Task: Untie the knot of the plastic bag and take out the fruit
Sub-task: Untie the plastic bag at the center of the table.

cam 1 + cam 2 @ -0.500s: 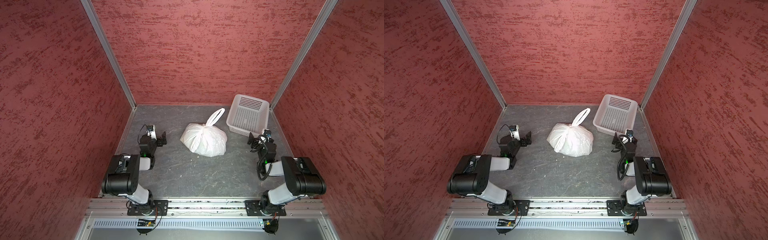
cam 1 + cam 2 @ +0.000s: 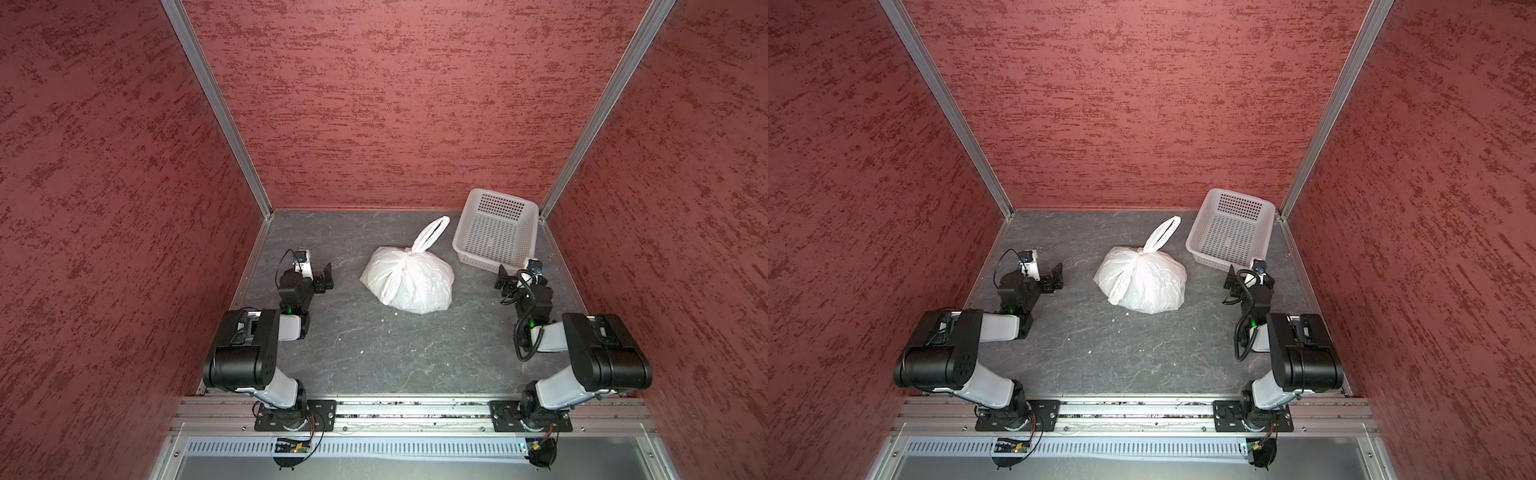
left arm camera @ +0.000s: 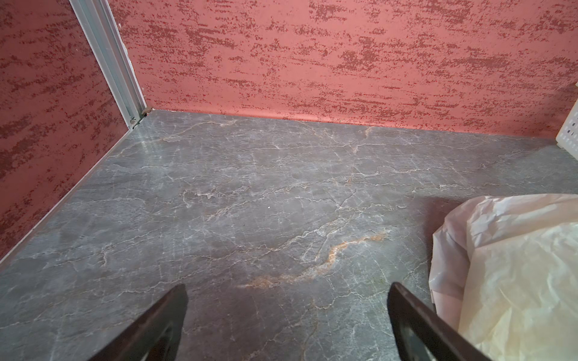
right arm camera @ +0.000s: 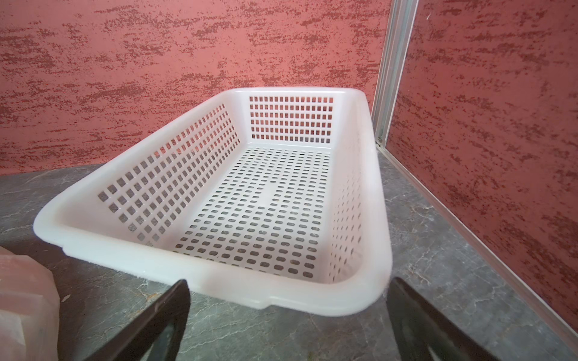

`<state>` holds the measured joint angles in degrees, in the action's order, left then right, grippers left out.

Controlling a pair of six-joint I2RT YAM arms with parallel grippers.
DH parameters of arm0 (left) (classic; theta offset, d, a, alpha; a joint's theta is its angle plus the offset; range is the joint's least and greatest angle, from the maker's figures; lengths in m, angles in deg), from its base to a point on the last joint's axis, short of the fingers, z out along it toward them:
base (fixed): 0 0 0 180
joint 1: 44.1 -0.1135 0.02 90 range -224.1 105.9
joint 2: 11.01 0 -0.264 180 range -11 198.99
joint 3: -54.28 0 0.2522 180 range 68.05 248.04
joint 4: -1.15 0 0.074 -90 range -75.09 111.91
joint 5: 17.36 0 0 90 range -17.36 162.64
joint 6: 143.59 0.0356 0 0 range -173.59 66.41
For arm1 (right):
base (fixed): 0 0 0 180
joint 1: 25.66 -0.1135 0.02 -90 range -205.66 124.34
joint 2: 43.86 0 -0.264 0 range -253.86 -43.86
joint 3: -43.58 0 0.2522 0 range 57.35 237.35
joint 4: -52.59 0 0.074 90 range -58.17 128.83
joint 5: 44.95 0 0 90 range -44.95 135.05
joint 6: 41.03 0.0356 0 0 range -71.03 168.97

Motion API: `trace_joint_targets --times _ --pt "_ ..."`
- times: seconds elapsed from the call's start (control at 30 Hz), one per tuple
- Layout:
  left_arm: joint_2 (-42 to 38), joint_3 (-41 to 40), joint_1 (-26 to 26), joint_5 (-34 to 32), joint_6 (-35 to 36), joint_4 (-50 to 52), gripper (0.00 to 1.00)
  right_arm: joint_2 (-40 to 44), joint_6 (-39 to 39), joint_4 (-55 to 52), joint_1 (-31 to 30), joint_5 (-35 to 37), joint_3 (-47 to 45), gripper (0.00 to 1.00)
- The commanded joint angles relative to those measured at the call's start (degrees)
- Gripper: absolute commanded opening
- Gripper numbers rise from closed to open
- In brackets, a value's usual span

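Plastic bag is sitting on the table in both top views, knot tied, fruit not showing; left gripper and right gripper are flanking it, jaws spread, empty; left wrist view is catching the bag's edge; right wrist view is facing the empty basket; every step is waiting.

The plastic bag hides its contents, and the left wrist view's edge crops it.

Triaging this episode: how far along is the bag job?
Done: nothing; the knot is still tied and the plastic bag sits closed on the table, basket empty. In hand: nothing; left gripper and right gripper are open, clear of the bag. Left: untie, take out the fruit, unseen so far.
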<state>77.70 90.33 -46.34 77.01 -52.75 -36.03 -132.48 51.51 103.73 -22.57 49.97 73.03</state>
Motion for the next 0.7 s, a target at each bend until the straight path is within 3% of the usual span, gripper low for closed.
trace_joint_targets --times 0.0,0.5,0.67 --pt "-0.8 -0.4 0.0 0.1 -0.2 0.1 0.99 -0.1 -0.2 1.4 0.0 -0.5 0.5 0.99" --pt "-1.4 -0.4 0.1 0.3 0.1 0.3 0.99 1.9 -0.7 -0.3 0.0 -2.0 0.6 0.99" --pt "-9.1 7.1 2.2 0.6 2.4 20.7 1.0 17.1 1.8 -25.8 -0.1 0.0 5.9 0.99"
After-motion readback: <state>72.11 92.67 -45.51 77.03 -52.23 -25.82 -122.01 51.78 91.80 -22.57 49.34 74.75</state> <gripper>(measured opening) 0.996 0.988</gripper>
